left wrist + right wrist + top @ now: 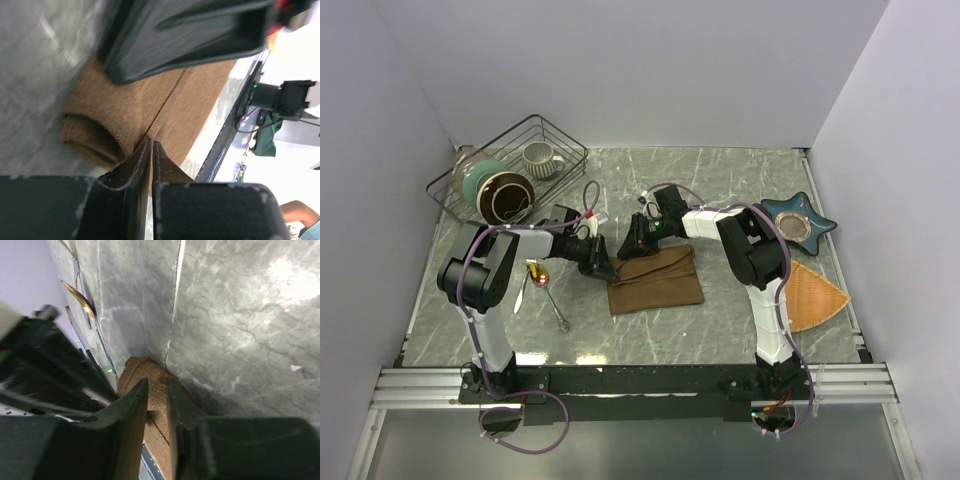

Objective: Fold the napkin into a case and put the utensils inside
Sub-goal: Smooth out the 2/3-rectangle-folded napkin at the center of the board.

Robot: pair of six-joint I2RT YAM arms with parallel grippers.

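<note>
The dark-brown napkin (656, 281) lies folded into a rectangle in the middle of the table. My left gripper (604, 266) is at its upper left corner, and in the left wrist view (151, 142) the fingers are pressed together on a crease of the cloth (165, 100). My right gripper (634, 246) is at the napkin's far edge, its fingers (156, 382) slightly open at a raised fold of cloth (150, 369). The gold-bowled spoon (538, 274) and a silver fork (558, 312) lie left of the napkin. The spoon's bowl also shows in the right wrist view (80, 297).
A black wire basket (510, 140) at the back left holds a mug (542, 158) and bowls (496, 192). Another slim metal piece (590, 195) lies beside it. A blue star-shaped dish (798, 222) and an orange fan-shaped mat (815, 295) sit at the right.
</note>
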